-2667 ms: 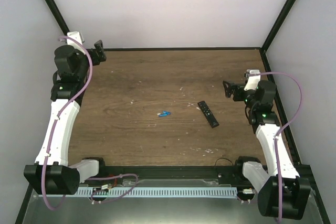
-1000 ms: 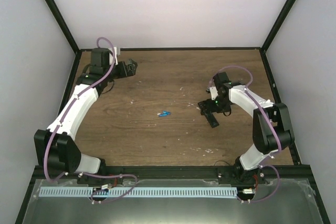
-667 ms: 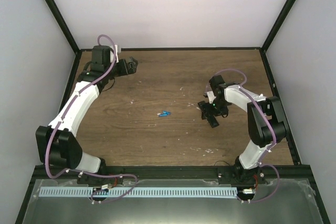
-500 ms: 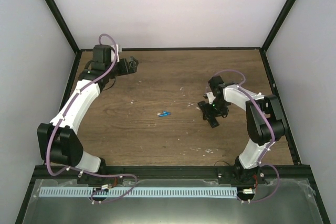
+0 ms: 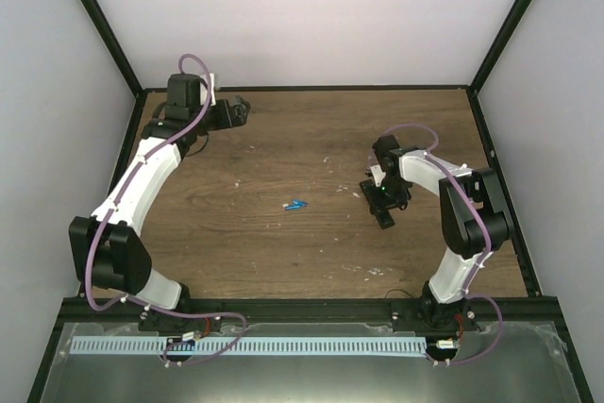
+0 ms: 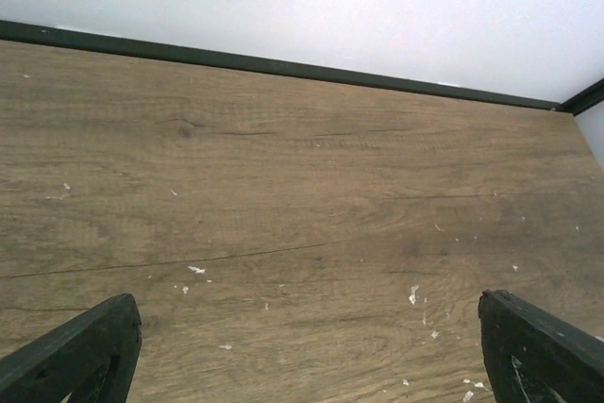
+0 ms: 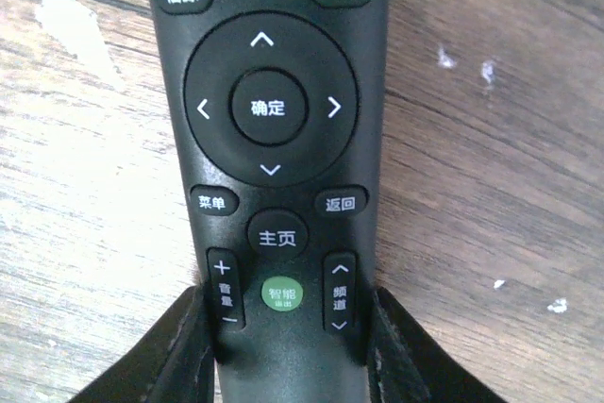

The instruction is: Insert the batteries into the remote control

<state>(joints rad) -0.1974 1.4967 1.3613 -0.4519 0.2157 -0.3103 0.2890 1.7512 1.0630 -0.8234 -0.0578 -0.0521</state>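
**Q:** Overhead view: where do the task's things lie?

**A:** I read the remote control [image 7: 269, 120] lying flat and face up on the right half of the wooden surface [image 5: 283, 148]. The batteries [image 5: 297, 205], a small blue pair lying close together, rest near the middle of the surface. They are to the remote's left and well apart from it.

**Q:** Right wrist view: what does your right pincer do?

**A:** My right pincer [image 7: 288, 356] straddles the remote's lower end. Its fingers [image 7: 179, 351] sit against both long edges, just below the green button [image 7: 283, 294], so it grips the remote where it lies.

**Q:** And the left arm?

**A:** My left pincer [image 5: 243, 109] hovers near the far left corner of the surface, well apart from the remote and the batteries. In its wrist view the fingertips [image 6: 80, 356] stand spread wide with only wood grain between them, and they hold nothing.
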